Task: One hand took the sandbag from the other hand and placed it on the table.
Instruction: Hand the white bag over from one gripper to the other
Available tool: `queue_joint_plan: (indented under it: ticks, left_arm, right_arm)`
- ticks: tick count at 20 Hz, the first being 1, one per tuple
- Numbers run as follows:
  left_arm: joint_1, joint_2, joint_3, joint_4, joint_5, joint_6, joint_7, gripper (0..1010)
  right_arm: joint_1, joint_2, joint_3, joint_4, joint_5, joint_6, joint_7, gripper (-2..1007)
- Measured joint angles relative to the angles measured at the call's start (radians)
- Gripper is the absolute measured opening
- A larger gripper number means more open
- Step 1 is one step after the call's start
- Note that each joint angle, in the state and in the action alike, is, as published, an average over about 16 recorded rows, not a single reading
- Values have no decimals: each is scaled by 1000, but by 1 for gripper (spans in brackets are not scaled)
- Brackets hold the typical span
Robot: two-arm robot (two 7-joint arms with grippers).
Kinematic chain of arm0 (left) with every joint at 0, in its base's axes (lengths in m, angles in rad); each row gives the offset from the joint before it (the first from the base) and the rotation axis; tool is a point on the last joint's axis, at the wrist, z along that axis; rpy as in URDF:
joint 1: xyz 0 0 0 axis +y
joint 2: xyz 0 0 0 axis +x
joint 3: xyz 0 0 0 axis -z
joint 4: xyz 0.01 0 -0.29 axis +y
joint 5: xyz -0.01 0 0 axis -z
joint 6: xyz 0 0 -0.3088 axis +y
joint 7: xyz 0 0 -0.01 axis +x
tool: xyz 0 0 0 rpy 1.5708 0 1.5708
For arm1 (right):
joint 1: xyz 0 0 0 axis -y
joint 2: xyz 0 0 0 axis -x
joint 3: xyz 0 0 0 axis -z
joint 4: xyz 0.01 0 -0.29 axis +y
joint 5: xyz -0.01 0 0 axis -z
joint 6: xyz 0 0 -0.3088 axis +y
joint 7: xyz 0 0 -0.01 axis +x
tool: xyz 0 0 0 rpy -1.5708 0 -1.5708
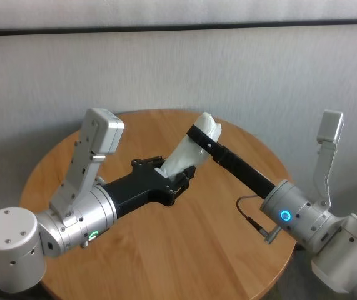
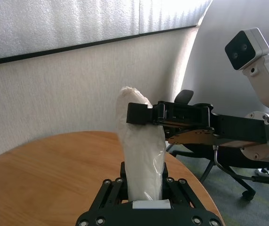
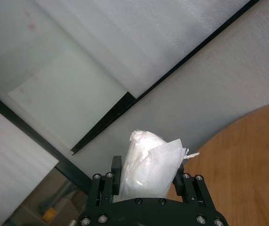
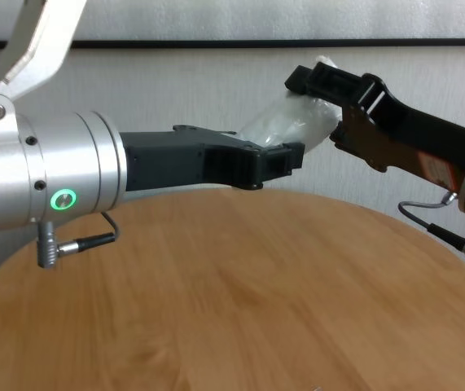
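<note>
The sandbag (image 1: 187,153), a white crinkled pouch, hangs tilted in the air above the round wooden table (image 1: 184,250). My left gripper (image 1: 177,178), on the green-ringed wrist, is shut on the sandbag's lower end. My right gripper (image 1: 203,139), on the blue-ringed wrist, is shut around its upper part. In the left wrist view the sandbag (image 2: 141,155) rises from my left gripper (image 2: 146,186), and the right gripper (image 2: 146,115) clamps it near the top. The right wrist view shows the sandbag (image 3: 148,165) bulging between the right gripper's (image 3: 146,176) jaws. From the chest, the sandbag (image 4: 293,122) bridges both grippers.
A pale wall with a dark rail stands behind the table. An office chair (image 2: 228,169) sits on the floor beyond the table's right rim. A cable (image 1: 253,219) loops off the right wrist. Both forearms hover over the tabletop (image 4: 240,285).
</note>
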Motion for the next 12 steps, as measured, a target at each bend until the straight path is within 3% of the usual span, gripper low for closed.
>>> queue_joint_plan:
  ticks: [12]
  left_arm:
    - [0, 0, 0, 0, 0, 0, 0, 373]
  right_arm:
    - [1, 4, -5, 1, 11, -4, 0, 624]
